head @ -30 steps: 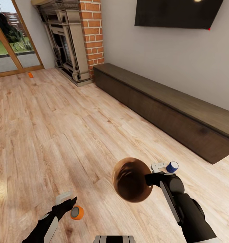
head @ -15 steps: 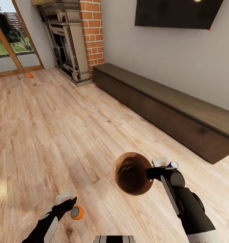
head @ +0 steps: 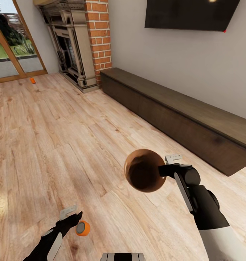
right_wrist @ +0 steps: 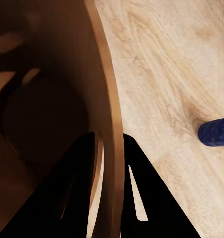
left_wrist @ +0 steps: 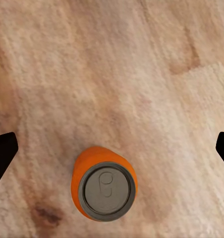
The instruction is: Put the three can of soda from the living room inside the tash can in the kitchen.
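My right gripper (head: pixel 162 169) is shut on the rim of the brown trash can (head: pixel 144 171) and holds it above the floor, its dark opening tilted toward the head camera. In the right wrist view, the fingers (right_wrist: pixel 87 173) straddle the trash can's wall (right_wrist: pixel 109 99), and a dark blue soda can (right_wrist: pixel 215 132) lies on the floor beyond. My left gripper (head: pixel 73 216) is open beside an upright orange soda can (head: pixel 82 228). The left wrist view looks down on that orange can (left_wrist: pixel 104 184) between the wide-spread fingertips (left_wrist: pixel 3 154). Another orange can (head: pixel 32 80) lies far off by the glass door.
A long low dark-wood cabinet (head: pixel 181 112) runs along the right wall under a black television (head: pixel 190 13). A brick fireplace (head: pixel 74 43) stands at the back, with a glass door (head: pixel 8 54) to its left. Light wood floor (head: pixel 65 137) stretches between.
My right arm has lifted the trash can up and away, and now hides the blue can in the head view. The left arm and the orange can have not moved.
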Motion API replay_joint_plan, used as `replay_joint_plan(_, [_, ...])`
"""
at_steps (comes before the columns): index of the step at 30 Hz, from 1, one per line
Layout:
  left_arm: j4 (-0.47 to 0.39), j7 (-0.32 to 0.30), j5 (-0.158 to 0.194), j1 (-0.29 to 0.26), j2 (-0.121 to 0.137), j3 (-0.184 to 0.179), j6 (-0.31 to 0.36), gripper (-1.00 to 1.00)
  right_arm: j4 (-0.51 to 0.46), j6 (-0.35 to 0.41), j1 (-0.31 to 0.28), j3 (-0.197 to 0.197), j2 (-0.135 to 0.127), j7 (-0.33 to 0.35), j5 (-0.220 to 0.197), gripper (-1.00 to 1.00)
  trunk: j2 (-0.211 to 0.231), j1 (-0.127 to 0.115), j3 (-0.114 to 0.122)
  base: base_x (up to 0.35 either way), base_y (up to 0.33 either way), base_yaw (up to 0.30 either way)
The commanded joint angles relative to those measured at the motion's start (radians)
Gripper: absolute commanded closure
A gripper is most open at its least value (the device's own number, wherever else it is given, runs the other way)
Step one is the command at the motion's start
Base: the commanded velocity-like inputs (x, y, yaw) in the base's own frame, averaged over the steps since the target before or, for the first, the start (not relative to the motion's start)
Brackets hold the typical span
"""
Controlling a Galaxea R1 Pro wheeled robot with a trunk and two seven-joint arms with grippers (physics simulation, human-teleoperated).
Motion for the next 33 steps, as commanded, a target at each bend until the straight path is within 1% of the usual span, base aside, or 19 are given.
replay_joint_plan(1, [0.0, 0.0, 0.0, 0.0, 0.0, 0.0, 0.0, -1.0, 0.0, 0.0, -0.001, 0.0, 0.0, 0.005, -0.018, 1.0, 0.0, 0.0, -0.001, 0.0, 0.0, 0.0])
replay_joint_plan(20, [0.003, 0.0, 0.0, 0.0, 0.0, -0.001, 0.0, -1.0, 0.001, -0.001, -0.002, 0.002, 0.006, 0.006, -0.023, 1.0, 0.0, 0.0, -0.028, 0.0, 0.0, 0.0])
replay_joint_plan(26, [0.003, 0.0, 0.0, 0.0, 0.0, -0.002, 0.0, -1.0, 0.001, -0.001, -0.002, 0.002, 0.006, 0.006, -0.039, 1.0, 0.0, 0.0, -0.038, 0.0, 0.0, 0.0])
replay_joint_plan(29, [0.003, 0.0, 0.0, 0.0, 0.0, -0.012, 0.0, -1.0, 0.001, -0.001, -0.002, 0.002, 0.006, 0.006, -0.043, 1.0, 0.0, 0.0, -0.042, 0.0, 0.0, 0.0])
replay_joint_plan(30, [0.003, 0.0, 0.0, 0.0, 0.0, -0.024, -0.001, -1.0, 0.001, -0.001, -0.002, 0.002, 0.006, 0.006, -0.044, 1.0, 0.0, 0.0, -0.044, 0.0, 0.0, 0.0])
replay_joint_plan(32, [0.004, 0.0, 0.0, 0.0, 0.0, -0.037, -0.001, -1.0, 0.001, -0.001, -0.002, 0.003, 0.005, 0.006, -0.045, 1.0, 0.0, 0.0, -0.047, 0.0, 0.0, 0.0])
replay_joint_plan(33, [0.006, 0.002, 0.0, 0.0, 0.0, -0.057, -0.001, -1.0, 0.001, -0.001, -0.002, 0.002, 0.004, 0.006, -0.047, 1.0, 0.0, 0.0, -0.049, 0.0, 0.0, 0.0])
